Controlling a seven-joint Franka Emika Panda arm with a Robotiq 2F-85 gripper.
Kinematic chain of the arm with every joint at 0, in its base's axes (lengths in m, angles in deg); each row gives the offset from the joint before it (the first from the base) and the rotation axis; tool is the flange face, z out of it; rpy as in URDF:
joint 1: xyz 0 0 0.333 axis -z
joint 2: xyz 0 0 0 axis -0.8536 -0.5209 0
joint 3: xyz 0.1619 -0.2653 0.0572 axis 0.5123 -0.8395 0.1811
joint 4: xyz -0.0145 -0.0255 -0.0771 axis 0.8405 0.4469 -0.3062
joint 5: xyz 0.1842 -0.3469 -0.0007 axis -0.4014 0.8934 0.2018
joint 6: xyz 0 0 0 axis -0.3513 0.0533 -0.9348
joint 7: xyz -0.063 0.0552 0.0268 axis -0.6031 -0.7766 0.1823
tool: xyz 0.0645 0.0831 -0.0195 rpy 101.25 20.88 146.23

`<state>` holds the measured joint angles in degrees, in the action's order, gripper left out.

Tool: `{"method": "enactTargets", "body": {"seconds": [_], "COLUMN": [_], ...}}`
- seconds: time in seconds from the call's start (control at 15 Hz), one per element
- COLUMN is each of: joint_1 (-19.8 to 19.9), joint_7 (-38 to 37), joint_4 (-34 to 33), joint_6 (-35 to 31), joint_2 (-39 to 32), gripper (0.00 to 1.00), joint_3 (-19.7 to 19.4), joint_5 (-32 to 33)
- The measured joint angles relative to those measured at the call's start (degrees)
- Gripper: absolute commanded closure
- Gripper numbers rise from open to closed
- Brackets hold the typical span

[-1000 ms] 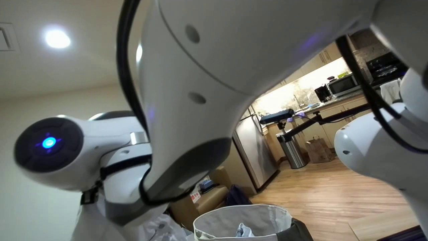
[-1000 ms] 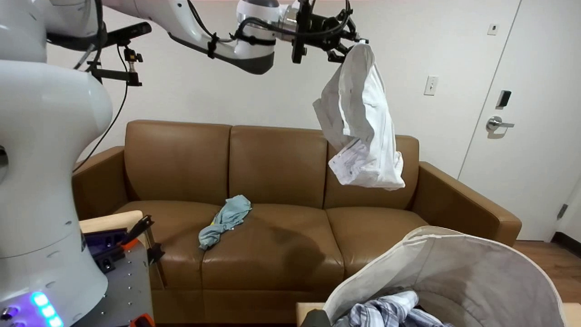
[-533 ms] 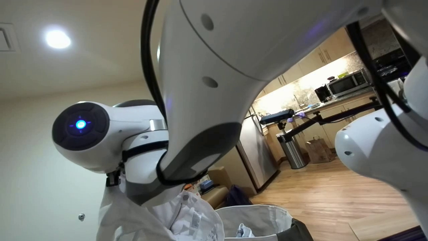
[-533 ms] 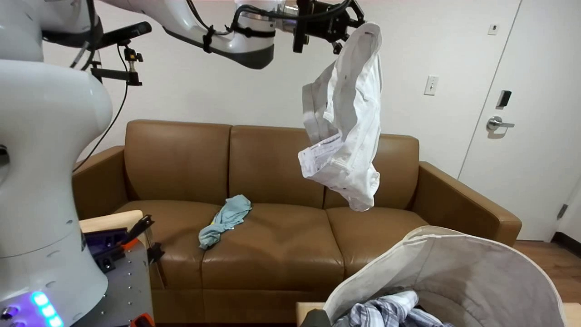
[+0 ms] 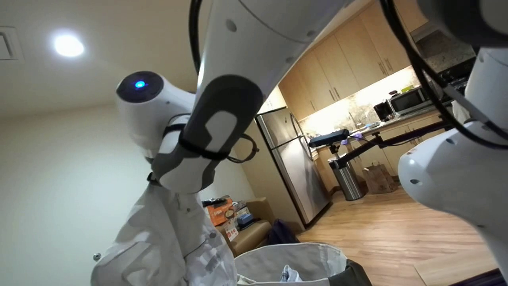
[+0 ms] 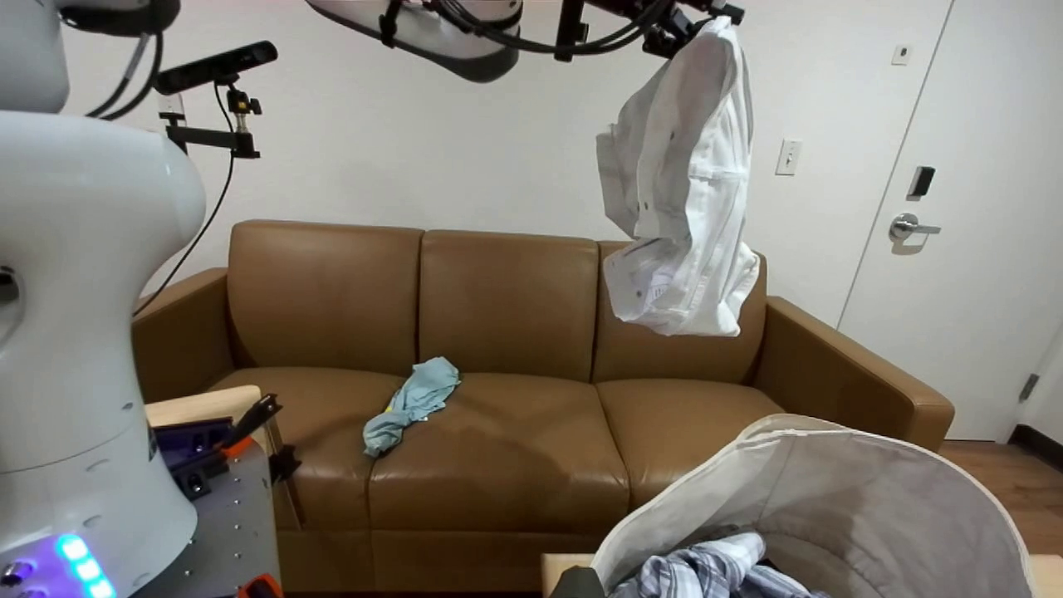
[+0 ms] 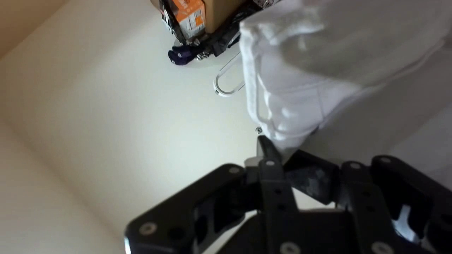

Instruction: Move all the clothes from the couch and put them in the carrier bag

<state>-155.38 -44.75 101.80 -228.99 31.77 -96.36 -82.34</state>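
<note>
My gripper (image 7: pixel 280 155) is shut on a white garment (image 7: pixel 300 77), pinching it by one edge. The garment (image 6: pixel 689 183) hangs in folds high above the right part of the brown couch (image 6: pixel 507 307), in front of the wall. The gripper (image 6: pixel 706 25) is at the top edge of that exterior view. The garment also hangs at the lower left in an exterior view (image 5: pixel 166 238). A blue-green cloth (image 6: pixel 413 405) lies crumpled on the couch seat. The open carrier bag (image 6: pixel 880 490) stands in front of the couch at lower right, with a plaid cloth (image 6: pixel 706 569) inside.
A camera on a bracket (image 6: pixel 216 66) stands left, behind the robot base. Black and orange tools (image 6: pixel 232 440) lie beside the base. A wooden surface (image 6: pixel 565 569) is under the bag. Boxes (image 5: pixel 222 212) sit beyond the garment. A door (image 6: pixel 980 249) is at right.
My gripper has risen and, in an exterior view, moved right with the white garment, which swings and hangs higher. The blue-green cloth and the bag have not moved.
</note>
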Motion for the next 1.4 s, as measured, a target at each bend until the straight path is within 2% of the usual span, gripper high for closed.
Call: {"method": "enactTargets", "body": {"seconds": [0.2,0.33,0.6,0.8,0.93,1.13,1.27,1.4], "joint_1": [-4.29,-6.72,-7.35,-7.4,-7.54,-7.63,-7.04,-6.81], "joint_7": [3.02,3.92,3.92,4.21,6.25,10.08,11.02,11.13], "joint_4": [3.16,4.83,5.13,5.14,5.22,5.42,5.47,5.47], "joint_6": [0.3,0.36,1.06,8.98,15.1,25.92,28.67,28.7], "joint_2": [5.2,7.57,8.38,10.12,12.03,13.39,13.25,13.19], "gripper": [0.96,0.96,0.96,0.96,0.96,0.96,0.96,0.97], "joint_3": [-8.92,-12.28,-11.98,-12.33,-14.23,-19.21,-21.52,-21.76], "joint_5": [-4.88,-6.12,-7.25,-10.82,-13.47,-18.38,-19.74,-19.95]}}
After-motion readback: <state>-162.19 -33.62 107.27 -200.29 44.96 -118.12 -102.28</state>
